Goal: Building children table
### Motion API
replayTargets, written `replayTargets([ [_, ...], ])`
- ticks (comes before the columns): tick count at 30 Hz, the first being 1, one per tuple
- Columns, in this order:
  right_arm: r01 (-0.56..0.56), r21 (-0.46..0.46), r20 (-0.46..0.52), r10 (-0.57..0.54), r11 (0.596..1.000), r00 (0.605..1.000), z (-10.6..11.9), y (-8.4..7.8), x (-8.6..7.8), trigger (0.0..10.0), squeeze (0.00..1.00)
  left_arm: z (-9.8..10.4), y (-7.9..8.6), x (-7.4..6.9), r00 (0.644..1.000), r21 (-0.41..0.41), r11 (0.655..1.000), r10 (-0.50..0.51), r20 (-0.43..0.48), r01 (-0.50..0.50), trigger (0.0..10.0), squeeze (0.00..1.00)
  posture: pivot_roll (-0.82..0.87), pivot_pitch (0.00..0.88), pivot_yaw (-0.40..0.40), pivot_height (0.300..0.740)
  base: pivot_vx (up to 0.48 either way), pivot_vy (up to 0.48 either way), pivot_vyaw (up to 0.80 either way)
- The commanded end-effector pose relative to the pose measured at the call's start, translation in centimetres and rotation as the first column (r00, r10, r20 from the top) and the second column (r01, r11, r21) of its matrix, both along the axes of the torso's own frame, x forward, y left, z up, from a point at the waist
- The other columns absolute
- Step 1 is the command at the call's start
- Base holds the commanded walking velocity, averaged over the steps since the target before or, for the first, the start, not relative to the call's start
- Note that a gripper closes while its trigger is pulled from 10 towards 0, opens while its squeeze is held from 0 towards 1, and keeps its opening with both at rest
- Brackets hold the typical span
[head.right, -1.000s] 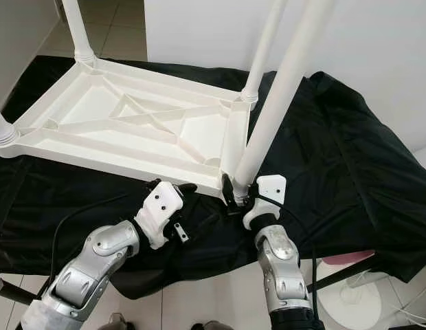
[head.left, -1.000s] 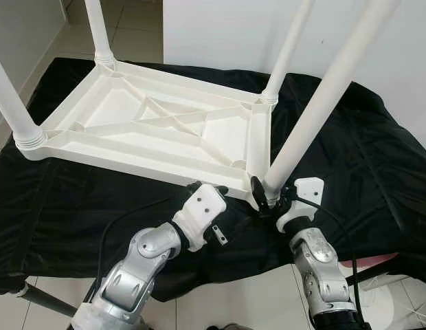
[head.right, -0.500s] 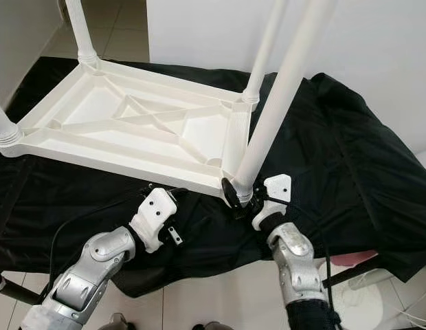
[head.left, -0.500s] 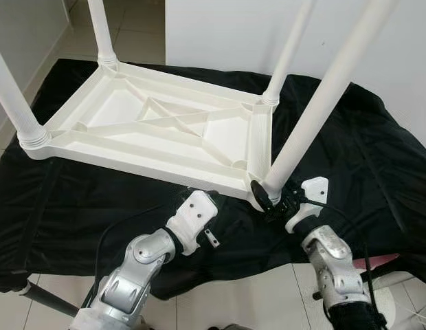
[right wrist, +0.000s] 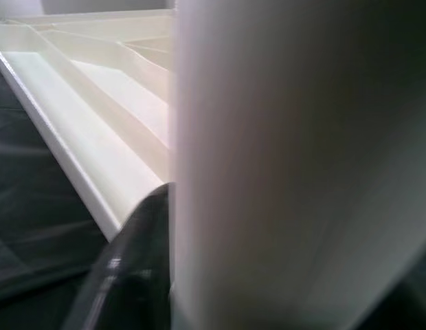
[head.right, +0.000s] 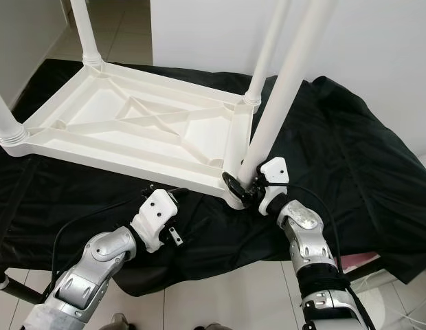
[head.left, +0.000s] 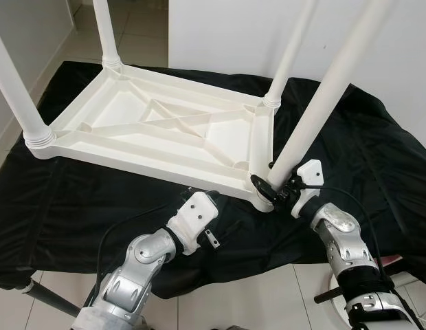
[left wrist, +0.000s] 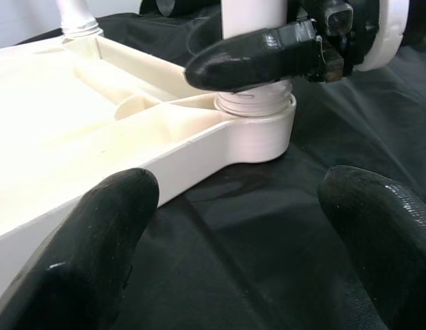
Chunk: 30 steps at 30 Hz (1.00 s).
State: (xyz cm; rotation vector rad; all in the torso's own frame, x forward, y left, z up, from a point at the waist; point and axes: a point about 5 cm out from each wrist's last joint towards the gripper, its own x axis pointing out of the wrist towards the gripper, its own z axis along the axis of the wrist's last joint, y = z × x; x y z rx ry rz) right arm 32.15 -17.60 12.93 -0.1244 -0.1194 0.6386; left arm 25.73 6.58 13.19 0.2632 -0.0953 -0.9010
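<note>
— White plastic, mostly: what lies before the head camera?

— A white moulded plastic children's table top (head.left: 158, 137) lies upside down on a black cloth (head.left: 364, 158) spread over a raised surface, its ribbed underside facing up. Four white round plastic legs stand up from its corners. The nearest one, the near-right leg (head.left: 316, 110), leans a little to the right as it rises out of its socket at the corner closest to the robot.

— And the arms in the eye views?

— The right gripper (head.left: 273, 187) sits at the base of that near-right leg, its black fingers closed around the leg just above the corner socket, with the silver forearm reaching in from the lower right. The left gripper (head.right: 152, 194) hovers near the table top's near long edge, left of that corner and apart from the plastic; its white wrist housing hides most of the fingers here.

— What does the left wrist camera add?

— Its two black fingers (left wrist: 106, 240) are spread wide with only black cloth between them, gripping nothing. Beyond them is the rounded corner of the table top (left wrist: 258, 134), where the leg's threaded collar meets the socket, and one black finger of the right gripper (left wrist: 251, 58) presses across the leg just above that collar.

— And the right wrist camera?

— Very close and blurred. The white leg (right wrist: 295, 165) looms across the middle, one black finger (right wrist: 130, 275) lies against its side, and the ribbed underside of the table top (right wrist: 96, 89) runs away behind.
</note>
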Motion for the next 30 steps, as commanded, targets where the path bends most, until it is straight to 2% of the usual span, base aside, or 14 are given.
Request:
replayTargets([
  [1, -0.01, -0.039, -0.012, 0.01, 0.999, 1.0, -0.4, -0.4, 0.0, 0.0, 0.0, -0.2, 0.0, 0.1, 0.998, -0.008, 0.998, 0.059, 0.008, -0.059, 10.0, 0.0, 0.04, 0.043, -0.125, 0.74, 0.0, 0.0, 0.0],
  [10, 0.001, -0.035, -0.034, -0.002, 0.999, 0.999, -1.4, -0.9, -0.2, 0.0, 0.0, -0.4, 0.2, -0.2, 0.998, -0.006, 0.998, 0.068, 0.008, -0.068, 10.0, 0.0, 0.05, 0.051, -0.126, 0.74, 0.0, 0.0, 0.0],
  [11, 0.013, -0.035, -0.042, -0.015, 0.999, 0.999, -1.6, -0.9, -0.4, 10.0, 0.0, -0.5, 0.2, -0.2, 0.998, -0.005, 0.998, 0.068, 0.007, -0.068, 10.0, 0.0, 0.05, 0.05, -0.127, 0.74, 0.0, 0.0, 0.0],
  [16, 0.066, -0.026, -0.062, -0.068, 0.997, 0.996, -2.0, -0.9, -0.5, 10.0, 0.0, -0.5, 0.2, -0.3, 0.998, -0.004, 0.998, 0.067, 0.007, -0.067, 10.0, 0.0, 0.05, 0.05, -0.125, 0.74, 0.0, 0.0, 0.0],
  [17, 0.129, -0.017, -0.084, -0.13, 0.991, 0.988, -2.2, -0.9, -0.5, 10.0, 0.0, -0.5, 0.2, -0.3, 0.998, -0.003, 0.998, 0.066, 0.008, -0.066, 10.0, 0.0, 0.04, 0.05, -0.122, 0.74, 0.0, 0.0, 0.0],
  [22, 0.223, -0.014, -0.094, -0.224, 0.975, 0.97, -2.4, -0.5, -0.7, 10.0, 0.0, -0.5, 0.1, -0.3, 0.998, -0.003, 0.998, 0.064, 0.007, -0.064, 10.0, 0.0, 0.04, 0.048, -0.12, 0.74, 0.0, 0.0, 0.0],
  [26, 0.396, 0.066, -0.105, -0.388, 0.916, 0.916, -1.9, 0.4, -1.1, 10.0, 0.0, -0.5, 0.0, -0.3, 0.999, -0.003, 0.999, 0.054, 0.006, -0.054, 10.0, 0.0, 0.02, 0.047, -0.108, 0.74, 0.0, 0.0, 0.0],
  [30, 0.444, 0.105, -0.097, -0.435, 0.89, 0.895, -1.7, 2.0, -1.5, 10.0, 0.0, -0.4, -0.3, -0.2, 0.999, -0.006, 0.999, 0.045, 0.009, -0.045, 10.0, 0.0, 0.02, 0.049, -0.106, 0.74, 0.0, 0.0, 0.0],
])
